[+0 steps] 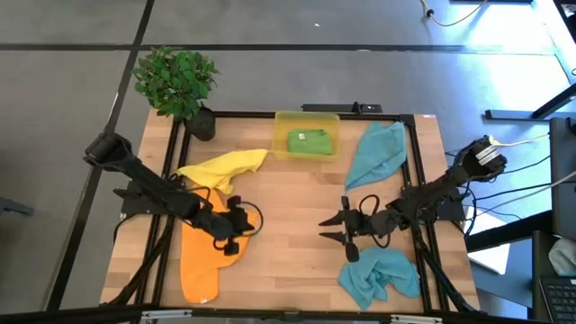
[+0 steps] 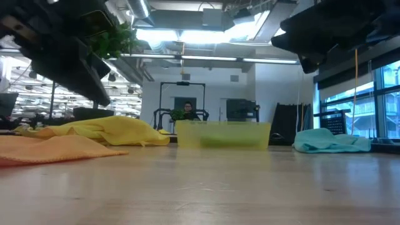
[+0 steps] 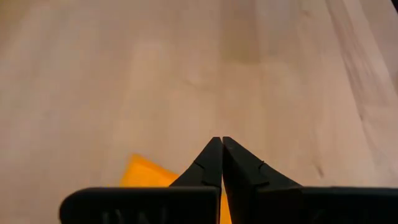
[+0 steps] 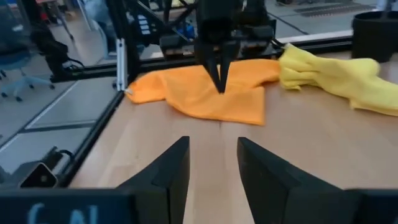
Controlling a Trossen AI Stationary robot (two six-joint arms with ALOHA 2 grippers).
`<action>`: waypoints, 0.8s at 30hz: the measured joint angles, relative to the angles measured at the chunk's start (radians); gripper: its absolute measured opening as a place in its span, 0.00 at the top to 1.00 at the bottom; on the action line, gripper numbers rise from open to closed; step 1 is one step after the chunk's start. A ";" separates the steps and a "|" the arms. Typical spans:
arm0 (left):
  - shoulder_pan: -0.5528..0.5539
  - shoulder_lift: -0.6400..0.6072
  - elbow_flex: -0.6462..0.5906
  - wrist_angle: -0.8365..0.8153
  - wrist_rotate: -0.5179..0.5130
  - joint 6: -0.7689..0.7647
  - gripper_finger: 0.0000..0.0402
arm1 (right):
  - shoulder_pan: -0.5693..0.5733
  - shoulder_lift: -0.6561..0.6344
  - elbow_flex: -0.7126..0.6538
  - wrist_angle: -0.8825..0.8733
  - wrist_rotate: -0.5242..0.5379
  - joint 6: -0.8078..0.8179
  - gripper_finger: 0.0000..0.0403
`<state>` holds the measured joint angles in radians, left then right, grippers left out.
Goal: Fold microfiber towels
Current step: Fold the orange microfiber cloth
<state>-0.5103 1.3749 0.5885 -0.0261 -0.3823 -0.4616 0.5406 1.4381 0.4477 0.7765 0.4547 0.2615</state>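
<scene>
An orange towel [image 1: 200, 256] lies crumpled flat at the table's near left, and it also shows in the right wrist view [image 4: 211, 93]. A yellow towel [image 1: 220, 167] lies bunched beyond it. A green towel [image 1: 308, 140] lies in the yellow bin. One teal towel [image 1: 376, 153] lies at the far right, and another [image 1: 382, 274] lies bunched at the near right. My left gripper [image 1: 232, 241] is shut and points down above the orange towel's right edge [image 3: 146, 175], clear of it. My right gripper [image 1: 331, 232] is open and empty above bare wood at the table's middle.
The translucent yellow bin [image 1: 279, 122] stands at the far middle of the table. A potted plant [image 1: 177, 79] stands at the far left corner. A black frame [image 1: 416, 162] runs around the table. Bare wood [image 1: 288, 207] lies between the two grippers.
</scene>
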 joint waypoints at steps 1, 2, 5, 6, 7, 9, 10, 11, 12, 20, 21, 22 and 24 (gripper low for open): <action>-0.005 0.018 0.016 -0.011 0.009 0.000 0.99 | 0.003 0.012 0.004 0.015 0.000 -0.001 0.66; -0.008 0.030 0.032 -0.028 0.011 0.000 1.00 | 0.007 0.021 0.012 0.019 0.000 -0.001 0.66; -0.009 0.063 0.081 -0.070 0.010 0.020 1.00 | 0.016 0.035 0.037 0.018 0.000 -0.005 0.66; -0.008 0.074 0.094 -0.071 0.010 0.045 0.99 | 0.019 0.038 0.044 0.017 -0.001 -0.008 0.66; -0.004 0.088 0.109 -0.070 0.011 0.078 0.98 | 0.022 0.039 0.050 0.014 -0.001 -0.016 0.66; 0.010 0.108 0.133 -0.084 0.041 0.156 0.94 | 0.027 0.040 0.064 0.010 -0.001 -0.045 0.66; 0.018 0.113 0.143 -0.110 0.056 0.182 0.92 | 0.028 0.040 0.071 0.011 -0.002 -0.058 0.66; 0.030 0.114 0.152 -0.143 0.074 0.196 0.89 | 0.029 0.039 0.076 0.011 -0.003 -0.070 0.66; 0.044 0.114 0.165 -0.179 0.093 0.201 0.86 | 0.029 0.039 0.082 0.006 -0.003 -0.083 0.66; 0.168 0.113 0.184 -0.413 0.116 0.180 0.61 | 0.028 0.039 0.098 -0.003 -0.003 -0.173 0.66; 0.188 0.113 0.178 -0.418 0.124 0.187 0.59 | 0.028 0.039 0.098 -0.003 -0.003 -0.186 0.66; 0.210 0.113 0.174 -0.420 0.144 0.201 0.58 | 0.027 0.039 0.098 -0.004 -0.003 -0.191 0.66; 0.261 0.113 0.173 -0.413 0.210 0.228 0.56 | 0.024 0.039 0.098 -0.004 -0.003 -0.194 0.66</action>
<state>-0.2495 1.4883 0.7620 -0.4389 -0.1720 -0.2336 0.5641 1.4773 0.5457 0.7729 0.4515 0.0677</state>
